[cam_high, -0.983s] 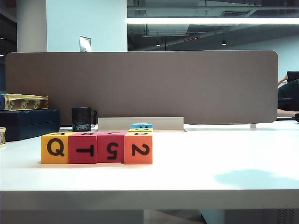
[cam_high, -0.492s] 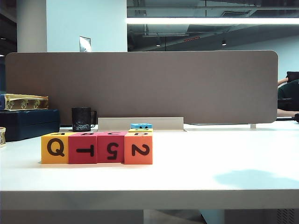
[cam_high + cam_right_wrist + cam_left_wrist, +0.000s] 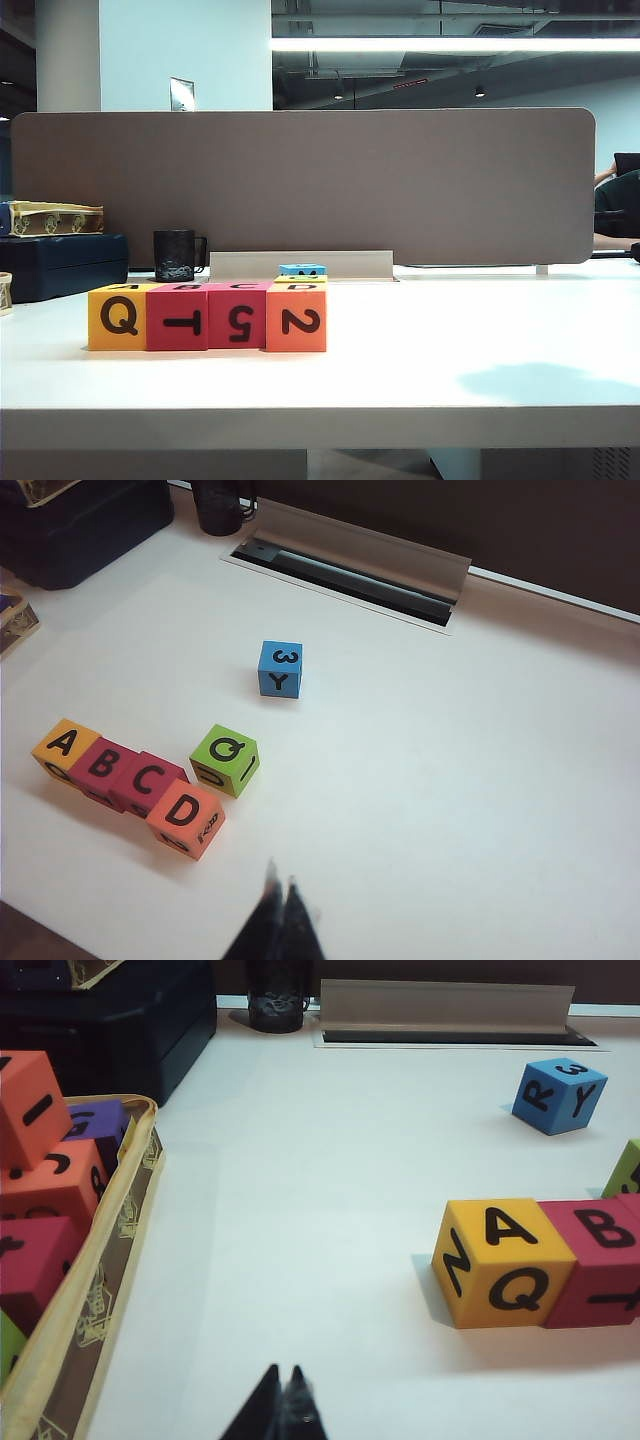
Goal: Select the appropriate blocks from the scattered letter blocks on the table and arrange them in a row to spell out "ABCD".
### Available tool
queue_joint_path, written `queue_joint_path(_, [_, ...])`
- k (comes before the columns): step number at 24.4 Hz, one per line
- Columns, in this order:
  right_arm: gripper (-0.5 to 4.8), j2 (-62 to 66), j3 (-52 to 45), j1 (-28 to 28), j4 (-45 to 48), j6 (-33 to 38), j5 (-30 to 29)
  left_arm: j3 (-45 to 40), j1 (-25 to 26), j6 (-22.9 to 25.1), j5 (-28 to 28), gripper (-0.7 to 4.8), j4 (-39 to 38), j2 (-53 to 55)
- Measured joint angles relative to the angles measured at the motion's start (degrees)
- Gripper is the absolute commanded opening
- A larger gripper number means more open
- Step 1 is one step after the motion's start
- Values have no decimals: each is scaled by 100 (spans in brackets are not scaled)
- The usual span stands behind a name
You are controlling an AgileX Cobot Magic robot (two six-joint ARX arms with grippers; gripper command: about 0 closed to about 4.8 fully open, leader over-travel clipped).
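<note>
Four blocks stand touching in a row on the white table [image 3: 450, 330]: yellow block [image 3: 118, 317] [image 3: 63, 746] with A on top, pink-red block [image 3: 180, 318] [image 3: 101, 764] with B, pink-red block [image 3: 238, 316] [image 3: 147, 779] with C, orange block [image 3: 296, 318] [image 3: 185, 818] with D. In the left wrist view the yellow block [image 3: 505, 1262] and B block [image 3: 605, 1260] show. My left gripper [image 3: 283, 1372] is shut and empty, well short of the row. My right gripper [image 3: 280, 878] is shut and empty, above bare table beside the D block. Neither arm shows in the exterior view.
A green block [image 3: 224, 760] lies just behind the row, a blue block [image 3: 280, 669] [image 3: 559, 1094] [image 3: 302, 269] farther back. A tray of spare blocks [image 3: 60, 1210], a dark box [image 3: 60, 265], a black mug [image 3: 176, 255] and a cable slot [image 3: 350, 565] line the left and back.
</note>
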Motion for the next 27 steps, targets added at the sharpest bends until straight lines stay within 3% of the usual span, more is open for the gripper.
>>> queue_joint_path(12, [-1, 0, 0, -72, 4, -219, 11, 0, 0, 0, 0, -6, 0, 0])
queue_joint_path(16, [-1, -83, -85, -549, 160, -409, 26, 0, 0, 0, 0, -6, 0, 0])
queue_joint_path(20, [-1, -929, -1235, -1364, 1384, -413, 39, 0, 0, 0, 0, -6, 0, 0])
queue_joint_path(27, [-1, -2190, -3132, -2461, 2256, -385, 9, 0, 0, 0, 0, -6, 0, 0])
